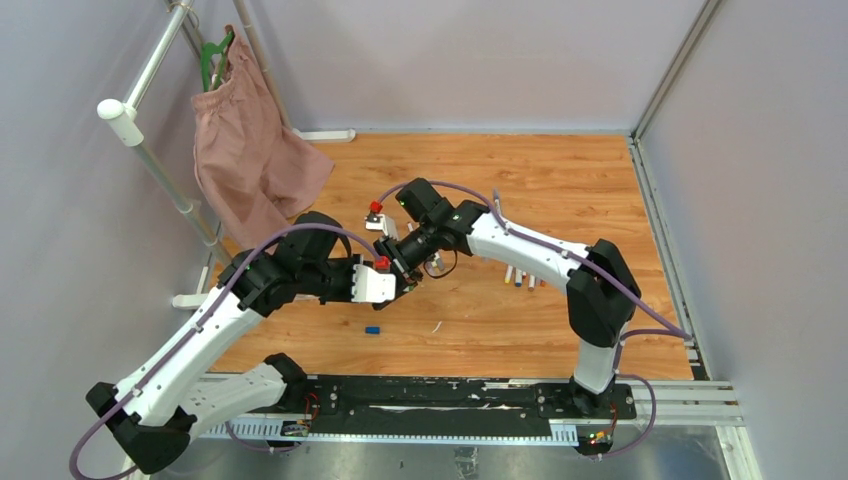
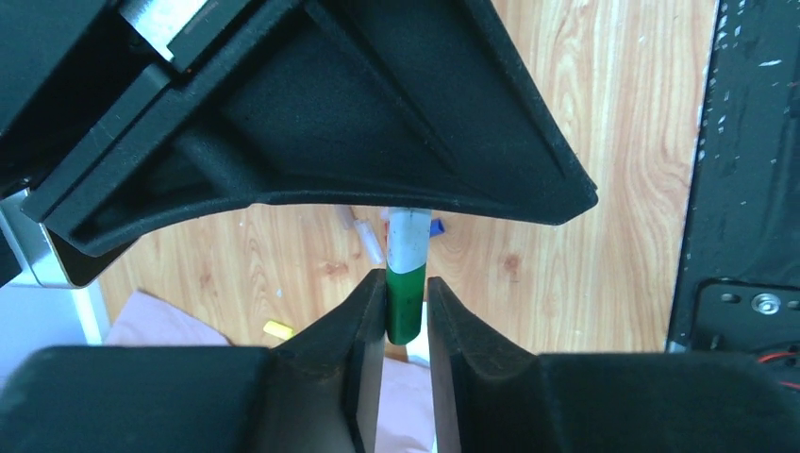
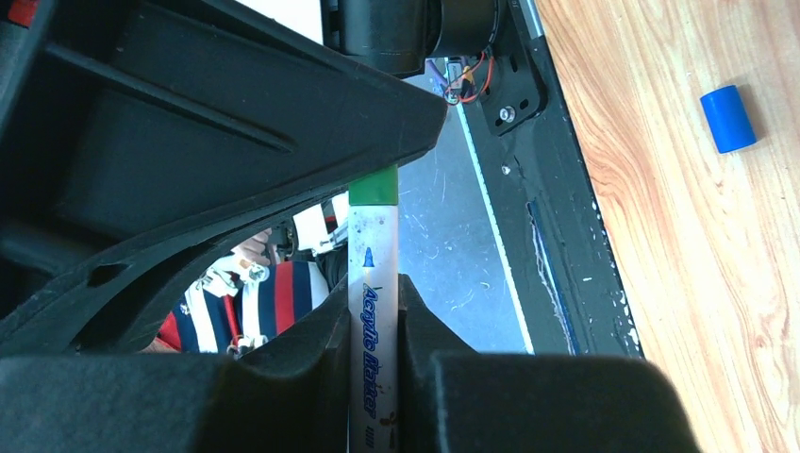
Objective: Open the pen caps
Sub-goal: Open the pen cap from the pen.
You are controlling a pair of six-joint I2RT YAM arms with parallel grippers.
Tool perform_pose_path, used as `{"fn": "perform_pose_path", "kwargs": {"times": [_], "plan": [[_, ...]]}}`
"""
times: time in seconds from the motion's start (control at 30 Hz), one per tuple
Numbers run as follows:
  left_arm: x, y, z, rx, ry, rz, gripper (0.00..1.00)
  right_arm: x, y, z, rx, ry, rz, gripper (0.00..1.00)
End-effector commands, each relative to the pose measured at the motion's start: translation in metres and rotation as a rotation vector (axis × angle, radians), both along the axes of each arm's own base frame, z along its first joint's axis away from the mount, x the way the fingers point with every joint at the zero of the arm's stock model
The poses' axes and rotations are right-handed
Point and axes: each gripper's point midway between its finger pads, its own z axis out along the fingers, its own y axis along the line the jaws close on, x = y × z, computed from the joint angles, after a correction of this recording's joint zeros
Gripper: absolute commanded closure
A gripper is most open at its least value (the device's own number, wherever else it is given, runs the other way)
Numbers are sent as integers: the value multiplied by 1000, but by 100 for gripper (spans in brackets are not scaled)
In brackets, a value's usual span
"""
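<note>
Green cap (image 2: 406, 307) between left jaws

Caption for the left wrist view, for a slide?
Left pincer closed on the green cap of a white pen barrel, over the wooden table.

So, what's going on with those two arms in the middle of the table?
The arms hold one marker between them. The left gripper pinches its green cap, and the right gripper grips the white barrel. The cap is not yet pulled off. A loose blue cap lies nearby.
</note>
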Motion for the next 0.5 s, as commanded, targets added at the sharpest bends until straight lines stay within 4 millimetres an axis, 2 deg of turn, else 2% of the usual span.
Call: {"fn": "perform_pose_path", "kwargs": {"times": [0.0, 0.17, 0.33, 0.47], "plan": [[-16, -7, 3, -17, 56, -78, 76, -4, -2, 13, 63, -18, 24, 100], [-20, 0, -3, 26, 64, -100, 99, 3, -10, 8, 54, -26, -9, 100], [-17, 9, -7, 83, 34, -103, 100, 9, -30, -3, 28, -46, -62, 100], [3, 37, -13, 239, -56, -44, 100, 4, -69, -24, -42, -77, -135, 100]]}}
